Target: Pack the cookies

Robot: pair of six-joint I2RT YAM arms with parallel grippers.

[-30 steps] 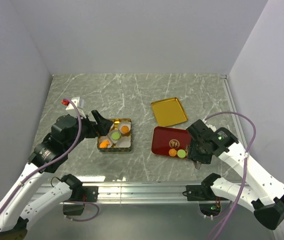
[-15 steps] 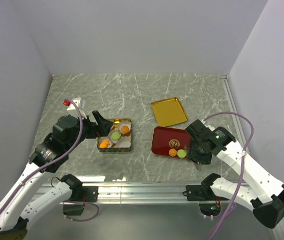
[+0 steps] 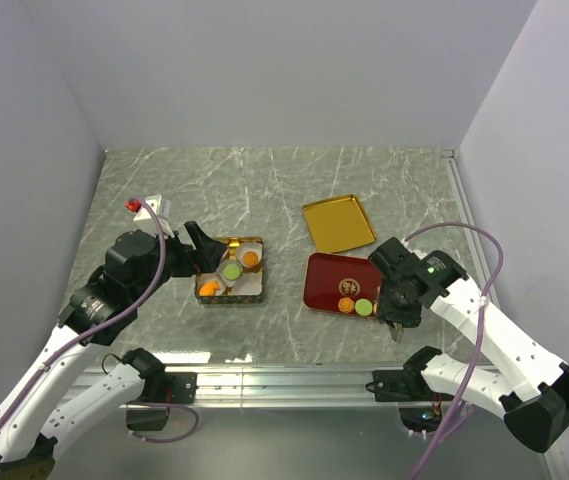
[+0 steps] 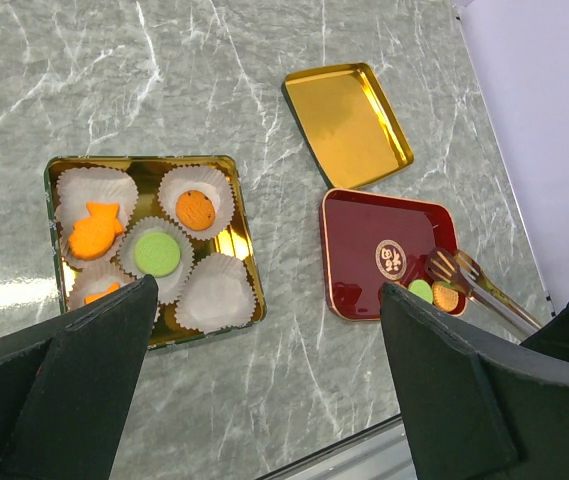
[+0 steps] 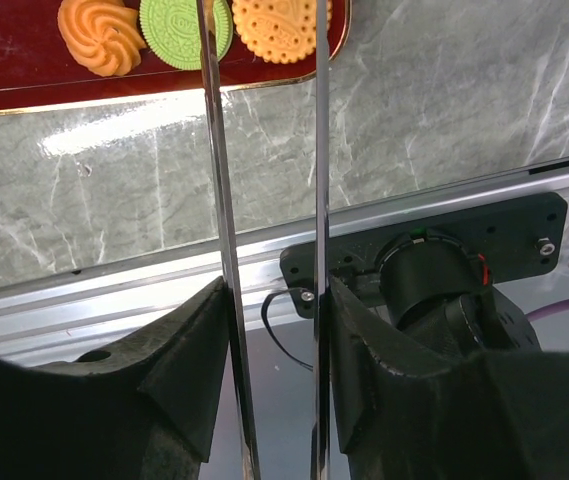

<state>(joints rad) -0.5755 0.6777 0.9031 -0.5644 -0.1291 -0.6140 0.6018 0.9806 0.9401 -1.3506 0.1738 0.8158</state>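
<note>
Right gripper is clamped on metal tongs, with the tong arms apart. Ahead of it, at the tong tips, three cookies lie on the near edge of the red tray. The arms straddle the round orange cookie; contact unclear. Left gripper has jaws wide, holding nothing, above the gold tin. Below it, four more cookies sit in paper cups. Gold lid lies beyond the tray from the right gripper.

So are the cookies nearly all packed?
About halfway. Done: four cookies sit in the gold tin. In hand: the right gripper holds tongs either side of a round orange cookie on the red tray. Left: all three tray cookies, an empty cup to fill, the lid to close.
</note>
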